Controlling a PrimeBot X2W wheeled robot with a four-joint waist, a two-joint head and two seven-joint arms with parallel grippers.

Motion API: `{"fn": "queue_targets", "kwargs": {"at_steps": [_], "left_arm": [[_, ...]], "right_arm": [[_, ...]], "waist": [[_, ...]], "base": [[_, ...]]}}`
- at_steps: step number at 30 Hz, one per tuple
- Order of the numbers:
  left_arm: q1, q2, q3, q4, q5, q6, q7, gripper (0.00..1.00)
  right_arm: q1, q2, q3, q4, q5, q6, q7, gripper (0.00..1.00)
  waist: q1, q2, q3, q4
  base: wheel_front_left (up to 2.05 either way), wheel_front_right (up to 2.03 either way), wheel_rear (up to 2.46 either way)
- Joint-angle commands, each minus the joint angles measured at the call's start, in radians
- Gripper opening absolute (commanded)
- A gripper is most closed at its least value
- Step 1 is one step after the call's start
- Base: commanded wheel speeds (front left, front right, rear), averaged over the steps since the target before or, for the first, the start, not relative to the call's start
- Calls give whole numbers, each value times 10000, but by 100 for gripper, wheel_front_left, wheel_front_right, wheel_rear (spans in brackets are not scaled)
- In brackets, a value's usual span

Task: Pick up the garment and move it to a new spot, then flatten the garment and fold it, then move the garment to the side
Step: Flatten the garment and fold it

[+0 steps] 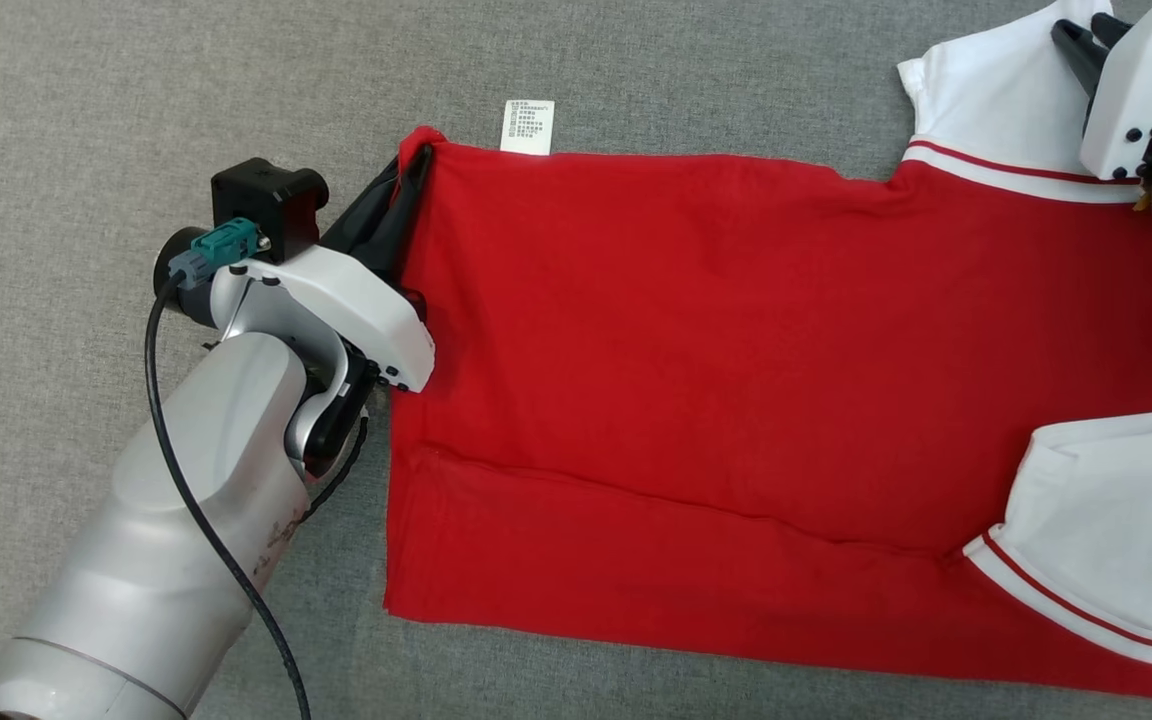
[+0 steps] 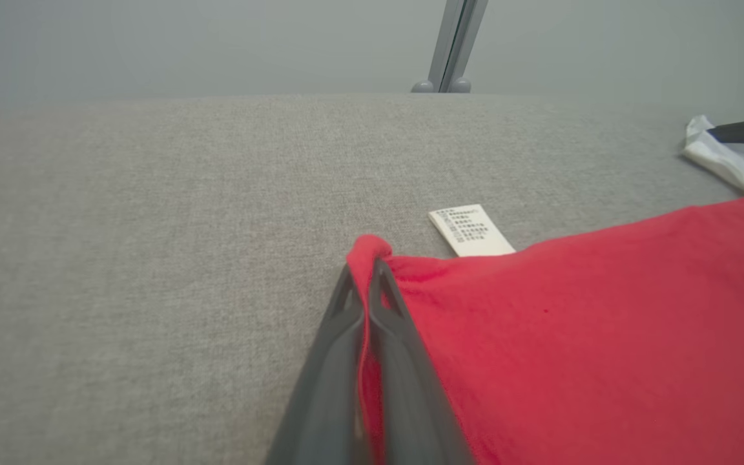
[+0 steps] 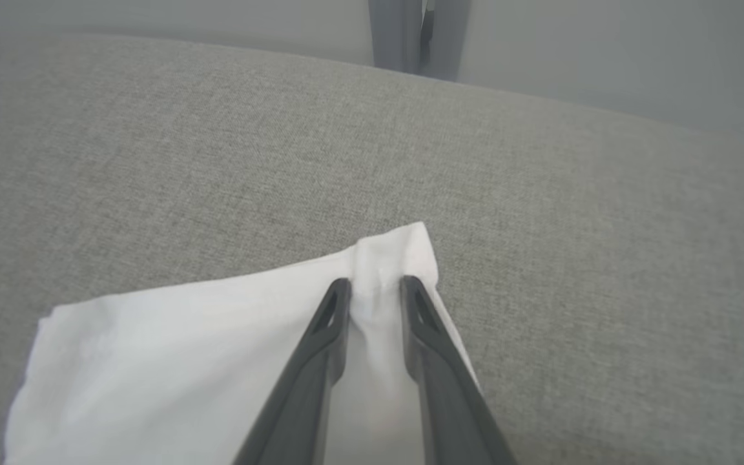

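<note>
Left gripper [image 1: 414, 170]: at the left edge of the garment [image 1: 696, 350], fingers pressed together on the upper hem corner, with red cloth pinched between them.
Garment: red shirt with white sleeves, spread flat on the grey fabric surface [image 1: 116, 90], with one long crease near its lower edge.
Care label [image 1: 527, 127]: white, sticking out past the top edge.
Right gripper [image 3: 375, 287]: on the upper white sleeve [image 1: 996, 90], fingers narrowly apart, flanking a ridge of white cloth.

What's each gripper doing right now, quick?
Left gripper: closed on a red corner of the garment.
Right gripper: fingers flank a fold of its white sleeve; whether gripped cannot be told.
</note>
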State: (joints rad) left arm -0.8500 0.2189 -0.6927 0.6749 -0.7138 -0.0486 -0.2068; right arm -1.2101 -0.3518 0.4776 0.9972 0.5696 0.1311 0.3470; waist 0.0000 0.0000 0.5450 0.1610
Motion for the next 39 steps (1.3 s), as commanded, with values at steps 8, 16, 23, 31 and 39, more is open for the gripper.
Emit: {"fn": "queue_targets", "kwargs": {"at_steps": [8,16,23,31,39], "left_arm": [[-352,-12,0,207,-75,-58,-51,0],[-134,145,131,403,-177,-39,-207,0],[330,337,371,357,-377,-29,-400,0],[1329,606,817,-292,-511,57,-557,0],[2349,785,1213,-1215,-399,148,-589,0]], "right_arm": [[-232,86,307,809,-48,-6,-439,18],[-161,177,472,528,409,-5,-1673,0],[772,-55,868,-426,1123,-5,-2851,0],[2317,-255,850,-1567,1966,-5,-4437,0],[3812,-261,667,-2722,2217,-5,-5467,0]], "waist": [[0,0,101,116],[0,0,-121,-180],[0,0,-619,-586],[0,0,-1409,-1001],[0,0,-2176,-1229]], "base": [[0,0,0],[0,0,0],[0,0,0],[0,0,0],[0,0,0]]}}
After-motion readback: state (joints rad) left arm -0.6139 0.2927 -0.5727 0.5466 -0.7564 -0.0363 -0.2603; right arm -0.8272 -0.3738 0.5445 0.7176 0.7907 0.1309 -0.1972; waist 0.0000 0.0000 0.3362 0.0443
